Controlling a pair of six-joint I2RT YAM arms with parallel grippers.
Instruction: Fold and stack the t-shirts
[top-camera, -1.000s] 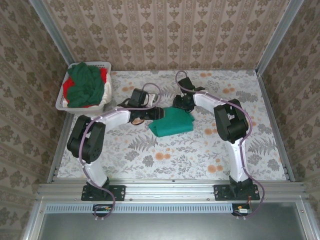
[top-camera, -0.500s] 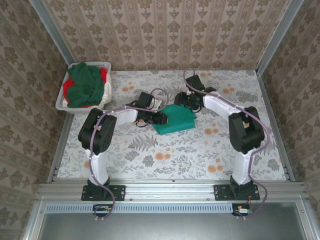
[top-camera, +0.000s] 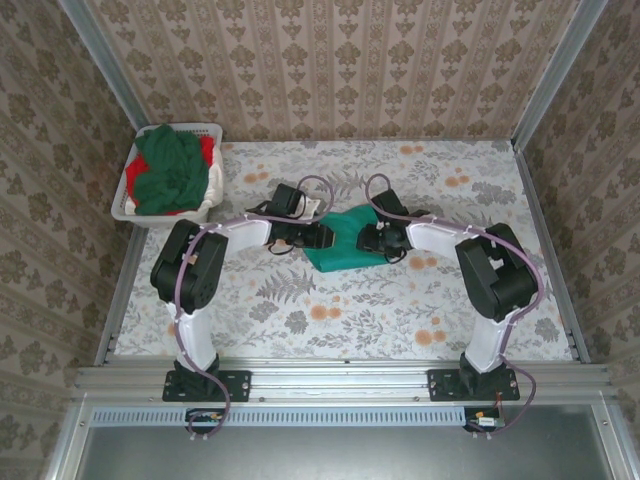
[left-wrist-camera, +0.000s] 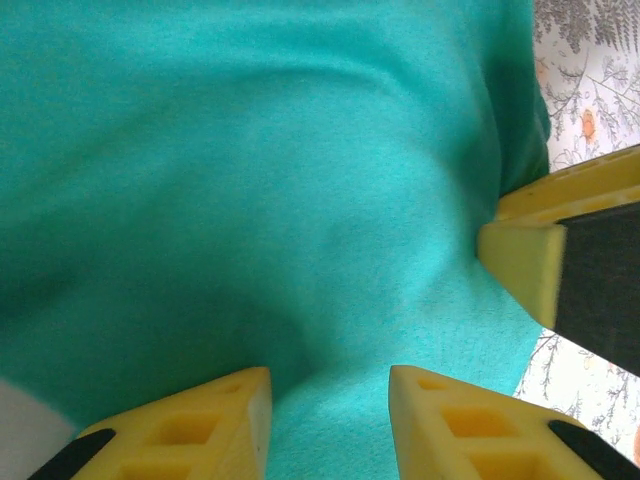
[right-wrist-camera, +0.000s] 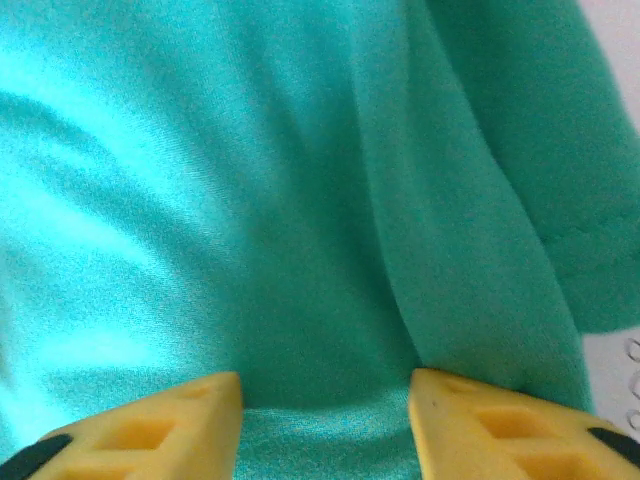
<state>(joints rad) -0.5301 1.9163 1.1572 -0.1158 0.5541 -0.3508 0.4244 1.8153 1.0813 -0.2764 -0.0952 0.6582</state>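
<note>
**Mia:** Where is the teal t-shirt (top-camera: 345, 245)?

**Ben:** It lies folded on the table (top-camera: 420, 300), near the middle of the top picture. All its edges are well away from the table's edges.

**Mia:** What are the robot's tools doing?

**Ben:** The left tool (left-wrist-camera: 330, 390) is at the shirt's left edge. The right tool (right-wrist-camera: 325, 395) is on the shirt's right part. They face each other, close together. Each tool's fingers (left-wrist-camera: 225, 425) are spread part way, and flat teal cloth shows in the gap. They do not look like they pinch it.

**Mia:** Is there room to move?

**Ben:** Yes. Open flowered table lies to the right of the shirt, and below it down to the metal rail (top-camera: 340, 378).

**Mia:** What else is around?

**Ben:** A white basket (top-camera: 160, 214) sits in the upper left corner of the table, well apart from the teal t-shirt. A dark green shirt (top-camera: 165, 165) is piled in it, and a red shirt (top-camera: 207, 150) peeks out beside it.

**Mia:** Does anything stand in the way?

**Ben:** The tools crowd each other. In the left wrist picture, a yellow finger of the right tool pokes in at the right edge, against the cloth.
</note>
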